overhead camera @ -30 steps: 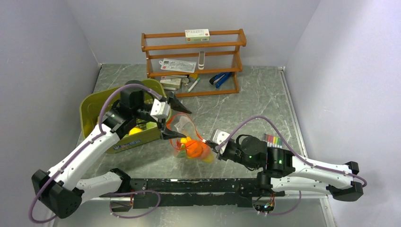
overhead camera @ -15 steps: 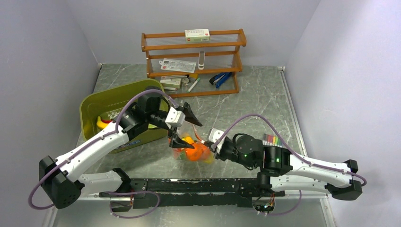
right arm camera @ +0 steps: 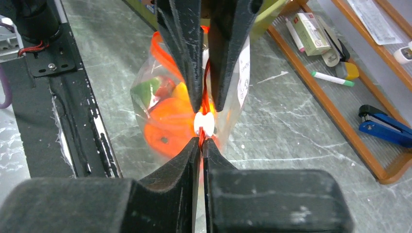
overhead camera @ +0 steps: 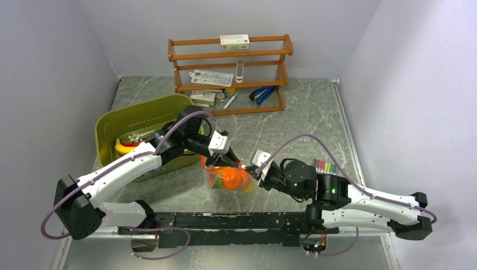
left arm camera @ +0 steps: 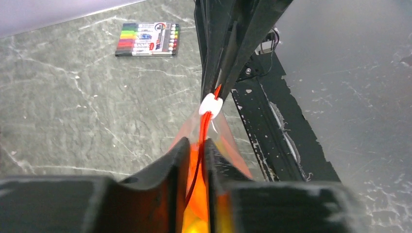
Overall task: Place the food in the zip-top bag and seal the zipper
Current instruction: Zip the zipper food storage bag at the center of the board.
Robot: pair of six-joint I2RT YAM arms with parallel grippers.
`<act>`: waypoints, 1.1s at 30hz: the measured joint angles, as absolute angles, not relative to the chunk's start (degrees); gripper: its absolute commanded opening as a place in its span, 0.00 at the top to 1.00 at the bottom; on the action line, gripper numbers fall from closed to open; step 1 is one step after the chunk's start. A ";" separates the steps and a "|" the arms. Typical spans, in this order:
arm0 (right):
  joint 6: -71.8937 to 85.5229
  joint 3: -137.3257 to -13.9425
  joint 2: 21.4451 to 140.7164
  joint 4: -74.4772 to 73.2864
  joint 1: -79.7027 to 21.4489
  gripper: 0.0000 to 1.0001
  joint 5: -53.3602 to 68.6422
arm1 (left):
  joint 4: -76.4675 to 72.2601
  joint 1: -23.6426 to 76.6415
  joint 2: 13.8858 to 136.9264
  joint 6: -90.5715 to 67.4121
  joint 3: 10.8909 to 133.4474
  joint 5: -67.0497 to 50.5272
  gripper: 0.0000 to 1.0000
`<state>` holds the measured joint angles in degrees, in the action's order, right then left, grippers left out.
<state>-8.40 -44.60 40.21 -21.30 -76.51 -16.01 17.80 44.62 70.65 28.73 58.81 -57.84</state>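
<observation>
- Pinching the zipper (left arm camera: 206, 121) at two spots: left gripper (left arm camera: 196, 148) narrowed onto the strip, right gripper (right arm camera: 200, 145) clamped on it just beside the white tab (right arm camera: 204, 124).
- Bag (overhead camera: 228, 179), mid-table beside the tub (overhead camera: 109, 126), is probably thin, limp and slippery, so grip the stiffer strip.
- Inside: light, glossy food (right arm camera: 167, 121). The tub holds a banana (overhead camera: 122, 147).

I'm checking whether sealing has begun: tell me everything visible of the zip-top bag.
The zip-top bag is clear thin plastic, hanging from the grippers over the marbled table between the arms, bulging with orange, green and yellow toy food. Its orange-red zipper runs along the top, carrying a white tab. The left gripper pinches the strip on one side of the tab, the right gripper on the other.
</observation>
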 measured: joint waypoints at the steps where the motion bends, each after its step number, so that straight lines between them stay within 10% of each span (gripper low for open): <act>1: -7.92 -44.38 39.88 -21.04 -76.49 0.75 -16.27 | 17.93 44.66 70.81 28.84 58.81 -57.52 0.93; 8: -4.47 -37.08 34.94 -13.21 -76.44 0.58 -16.56 | 17.82 44.75 71.16 29.32 58.81 -55.75 0.93; 15: -4.36 -28.42 29.71 -4.78 -76.44 0.77 -15.40 | 17.02 44.75 69.95 29.39 58.54 -55.81 0.93; 23: -8.01 -27.88 28.75 0.01 -76.44 0.74 -15.84 | 15.94 44.75 68.69 29.61 58.02 -56.88 0.93; 29: -10.59 -30.02 33.28 0.21 -76.44 1.00 -15.75 | 15.22 44.75 68.64 29.61 57.78 -57.34 0.93; 33: -11.81 -30.22 34.28 0.38 -76.44 1.00 -15.77 | 14.63 44.75 68.53 29.52 57.23 -57.34 0.61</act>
